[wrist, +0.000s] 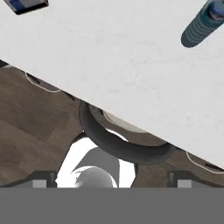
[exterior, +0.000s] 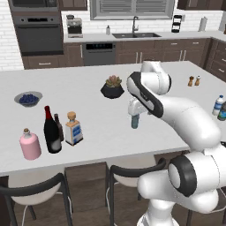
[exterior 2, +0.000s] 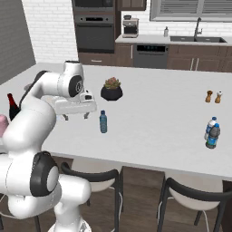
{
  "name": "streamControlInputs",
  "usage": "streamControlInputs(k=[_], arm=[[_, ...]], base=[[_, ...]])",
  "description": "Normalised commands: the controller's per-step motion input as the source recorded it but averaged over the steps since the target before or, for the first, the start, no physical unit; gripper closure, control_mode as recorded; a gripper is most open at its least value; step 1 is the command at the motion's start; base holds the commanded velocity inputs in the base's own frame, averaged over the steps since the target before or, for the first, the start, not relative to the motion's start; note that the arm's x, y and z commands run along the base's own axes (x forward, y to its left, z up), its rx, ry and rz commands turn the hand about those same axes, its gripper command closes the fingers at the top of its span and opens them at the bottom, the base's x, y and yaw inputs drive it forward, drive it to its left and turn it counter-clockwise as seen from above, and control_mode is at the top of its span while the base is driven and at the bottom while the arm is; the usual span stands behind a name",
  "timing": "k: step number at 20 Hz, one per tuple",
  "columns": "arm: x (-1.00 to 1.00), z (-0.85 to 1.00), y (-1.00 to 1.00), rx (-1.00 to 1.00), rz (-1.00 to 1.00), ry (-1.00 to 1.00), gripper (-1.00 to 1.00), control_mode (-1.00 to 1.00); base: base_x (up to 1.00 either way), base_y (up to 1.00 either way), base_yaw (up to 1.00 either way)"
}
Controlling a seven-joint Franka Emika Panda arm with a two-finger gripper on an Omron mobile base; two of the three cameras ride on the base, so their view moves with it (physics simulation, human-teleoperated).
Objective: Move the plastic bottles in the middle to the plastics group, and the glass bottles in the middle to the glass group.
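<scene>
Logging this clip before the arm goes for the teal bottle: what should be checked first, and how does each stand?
1. Teal bottle upright on the counter: ok.
2. Space around it free of other things: ok.
3. Tool holds nothing: ok.
4. Tool open enough for the bottle: ok.
5. Wine bottle and square bottle already by the pink flask: ok.
6. Room beside the water bottle for a drop: ok.

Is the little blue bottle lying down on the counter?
No, the small teal bottle stands upright on the white counter, near the gripper, in the right base view.
</scene>
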Motion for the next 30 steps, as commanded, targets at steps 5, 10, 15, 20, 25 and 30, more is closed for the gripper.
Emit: streamControlInputs(k=[5,10,15,20,25,30], arm=[[0.0,-0.14,-0.64,0.06,-0.11,0.0,-1.0,-1.0],[0.0,0.03,0.06,-0.07,0.0,-0.18,-1.0,-1.0],[0.06,0.02,0.07,-0.09,-0.02,-0.19,-1.0,-1.0],[0.48,-0.01,0.0,0.0,-0.06,-0.04,-1.0,-1.0],[0.82,-0.05,0.0,0.0,-0.11,-0.01,-1.0,-1.0],[0.52,-0.23,0.0,0.0,-0.07,0.0,-1.0,-1.0]], base=[[0.0,0.0,0.0],[0.0,0.0,0.0],[0.0,0.0,0.0],[0.0,0.0,0.0],[0.0,0.0,0.0],[0.0,0.0,0.0]])
